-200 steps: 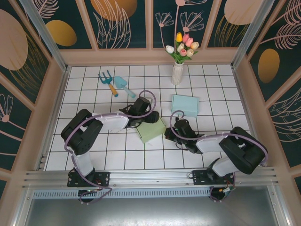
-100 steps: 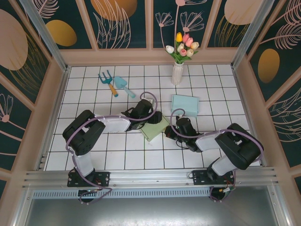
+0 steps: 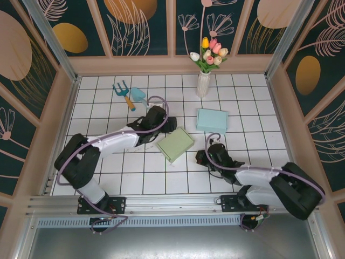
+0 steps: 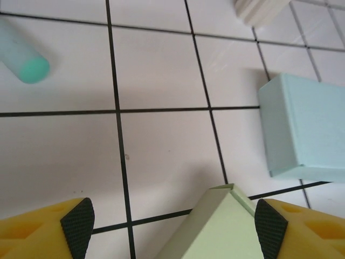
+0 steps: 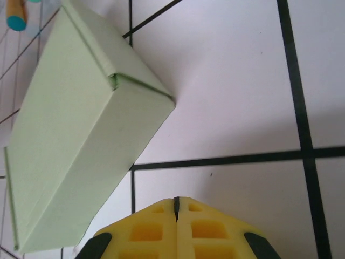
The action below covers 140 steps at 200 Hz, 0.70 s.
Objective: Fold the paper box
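- White tiled table (image 3: 108,172) with black grout lines, inside a pen with tan frames and dark floral panels.
- Left gripper (image 4: 174,226): jaws wide, black ribbed pads (image 4: 78,224) on yellow fingers. It has pulled back from the box top to its far corner.
- Right gripper (image 5: 176,210): yellow fingers pressed together, holding nothing. It has backed off toward the near edge.
- Pale green matte paper box (image 3: 175,144): closed, flat on the tiles between the grippers, one corner below and ahead of the left pads.
- Light blue paper box (image 3: 212,120) just beyond.
- Farther out: white ribbed vase of tulips (image 3: 202,83), orange-handled garden fork (image 3: 123,94), teal trowel (image 3: 139,96).
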Tool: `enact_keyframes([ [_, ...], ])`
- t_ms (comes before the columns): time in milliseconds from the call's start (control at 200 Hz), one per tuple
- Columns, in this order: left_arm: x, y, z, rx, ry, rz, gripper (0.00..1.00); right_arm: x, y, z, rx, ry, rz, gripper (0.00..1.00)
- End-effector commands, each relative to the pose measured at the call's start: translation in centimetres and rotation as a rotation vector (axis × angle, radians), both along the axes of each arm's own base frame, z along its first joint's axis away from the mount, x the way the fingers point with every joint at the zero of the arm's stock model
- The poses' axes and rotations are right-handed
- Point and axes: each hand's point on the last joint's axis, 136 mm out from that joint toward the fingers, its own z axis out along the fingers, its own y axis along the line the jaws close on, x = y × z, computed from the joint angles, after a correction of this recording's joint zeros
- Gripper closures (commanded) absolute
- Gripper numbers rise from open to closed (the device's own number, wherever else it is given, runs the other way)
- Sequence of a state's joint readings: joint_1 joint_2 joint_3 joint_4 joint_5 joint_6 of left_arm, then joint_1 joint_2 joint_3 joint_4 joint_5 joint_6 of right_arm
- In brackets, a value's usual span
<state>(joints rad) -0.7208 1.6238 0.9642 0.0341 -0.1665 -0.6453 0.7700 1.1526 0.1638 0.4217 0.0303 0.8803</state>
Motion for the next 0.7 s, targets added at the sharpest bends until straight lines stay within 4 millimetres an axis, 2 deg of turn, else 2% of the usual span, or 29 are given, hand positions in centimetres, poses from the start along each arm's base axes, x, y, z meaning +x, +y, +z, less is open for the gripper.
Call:
enact_keyframes([
  [0,-1.2,1.0,-2.3,0.038,0.040,0.002,0.20,-1.2,-0.2,-0.2,-0.010,0.009,-0.025,0.97],
  [150,-2.1,0.3,-4.1,-0.006,0.080,-0.029,0.21,-2.6,3.3,1.6,0.049,-0.012,0.040,0.98],
  [245,-2.4,0.2,-4.7,-0.025,0.092,-0.032,0.22,-2.9,5.3,1.8,0.079,-0.003,0.064,0.98],
  [585,-3.4,-0.1,-6.3,-0.068,0.139,-0.041,0.24,-2.3,11.2,2.2,0.123,-0.002,0.127,0.99],
  [695,-3.8,0.2,-7.2,-0.072,0.159,-0.031,0.25,-1.5,12.2,2.1,0.120,-0.010,0.118,0.99],
])
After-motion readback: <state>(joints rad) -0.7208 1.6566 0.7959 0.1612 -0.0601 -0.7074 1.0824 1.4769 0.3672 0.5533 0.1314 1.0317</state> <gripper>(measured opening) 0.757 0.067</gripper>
